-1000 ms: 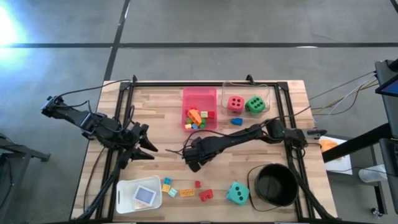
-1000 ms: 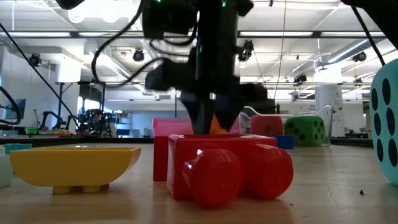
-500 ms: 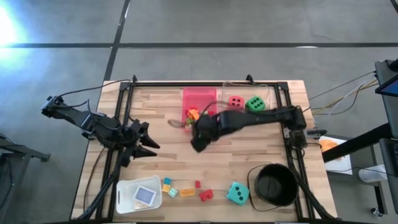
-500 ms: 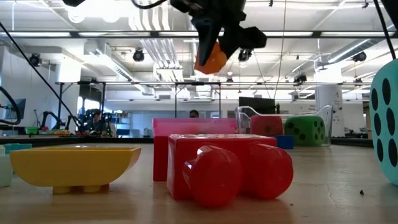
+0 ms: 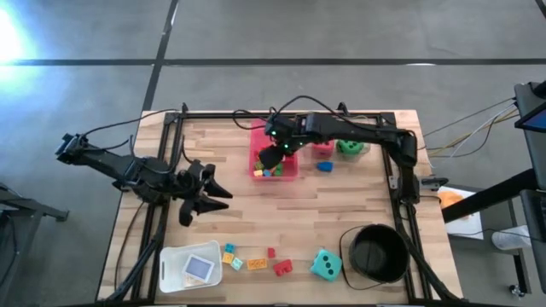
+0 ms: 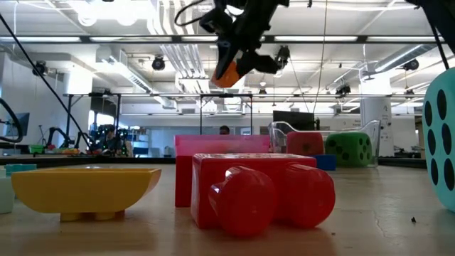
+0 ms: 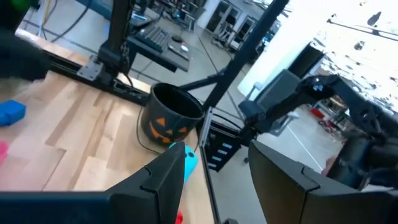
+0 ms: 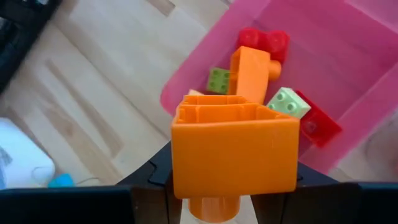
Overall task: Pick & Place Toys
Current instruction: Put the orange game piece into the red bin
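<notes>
Large open robotics lab or workshop: bare grey concrete floor (image 5: 85,34), exposed ceiling with strip lights (image 6: 170,60) and ducting, butcher-block table (image 5: 256,213) in a black metal frame (image 5: 171,153), loose cables, distant workbenches with a seated person (image 6: 108,136).

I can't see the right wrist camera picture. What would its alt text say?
The right tool grips an orange brick above a pink tray. The tray holds red, green and orange bricks and stands on a wooden table.
</notes>
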